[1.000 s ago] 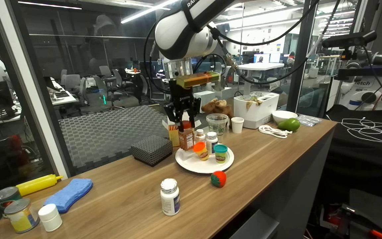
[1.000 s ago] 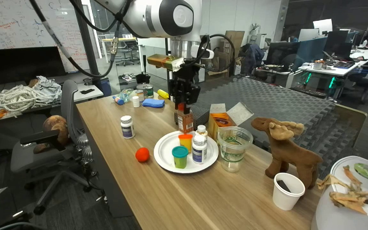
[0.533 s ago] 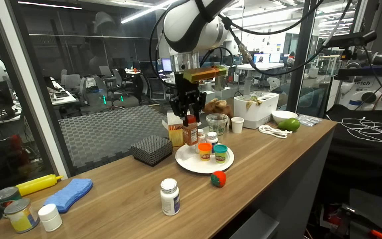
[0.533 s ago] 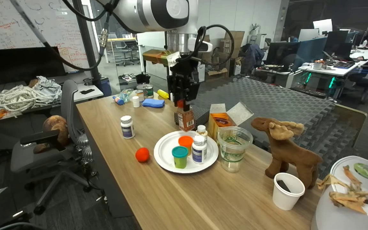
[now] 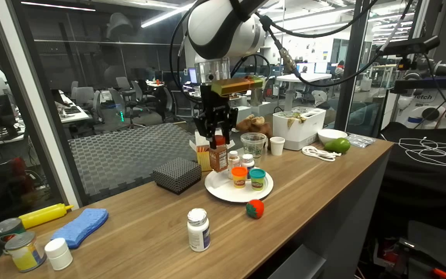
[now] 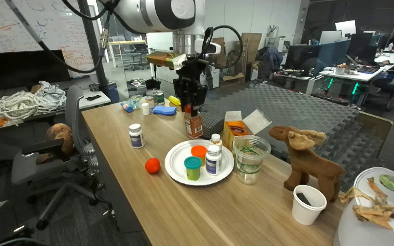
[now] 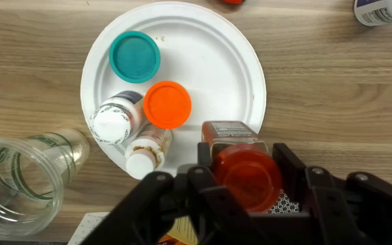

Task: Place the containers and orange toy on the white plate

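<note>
- The fingers (image 7: 287, 166) pinched a red-capped spice jar (image 5: 218, 159), its base near the rim of the white plate (image 6: 176, 159).
- Below and to one side of the fingers, the plate bore an orange-lidded Play-Doh tub (image 5: 239, 179), a teal-lidded Play-Doh tub (image 5: 257, 181) and two white-capped pill bottles (image 6: 213, 164).
- Across the plate from the fingers, a toy strawberry (image 5: 255, 209) lay on the tabletop (image 5: 149, 217).
- A third pill bottle (image 5: 198, 233) stood well apart from the fingers.

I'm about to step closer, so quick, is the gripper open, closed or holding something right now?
Gripper: closed, holding the red-capped bottle.
</note>
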{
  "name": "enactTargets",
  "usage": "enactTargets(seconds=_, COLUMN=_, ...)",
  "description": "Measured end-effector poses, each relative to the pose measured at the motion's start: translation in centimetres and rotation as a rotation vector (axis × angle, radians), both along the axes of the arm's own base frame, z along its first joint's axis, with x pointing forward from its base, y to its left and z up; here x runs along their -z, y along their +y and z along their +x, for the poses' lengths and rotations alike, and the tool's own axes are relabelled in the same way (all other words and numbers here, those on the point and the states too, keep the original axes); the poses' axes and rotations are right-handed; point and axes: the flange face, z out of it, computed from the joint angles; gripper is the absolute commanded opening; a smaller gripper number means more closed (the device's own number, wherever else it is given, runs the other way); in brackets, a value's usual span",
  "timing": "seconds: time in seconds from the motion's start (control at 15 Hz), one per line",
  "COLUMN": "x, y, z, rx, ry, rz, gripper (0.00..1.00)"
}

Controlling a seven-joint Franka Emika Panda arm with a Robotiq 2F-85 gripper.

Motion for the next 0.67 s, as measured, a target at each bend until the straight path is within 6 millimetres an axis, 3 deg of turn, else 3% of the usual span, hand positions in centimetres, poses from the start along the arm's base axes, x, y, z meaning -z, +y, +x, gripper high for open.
enactTargets(seconds=0.27, x=1.6, y=0.1, z=0.3, rx=-0.004, ry=0.016, rz=-0.003, gripper=0.27)
enactTargets(seconds=0.67, x=3.6, y=-1.6, z=1.8, rx=-0.003, ry=0.025, rz=-0.006, gripper=0.27)
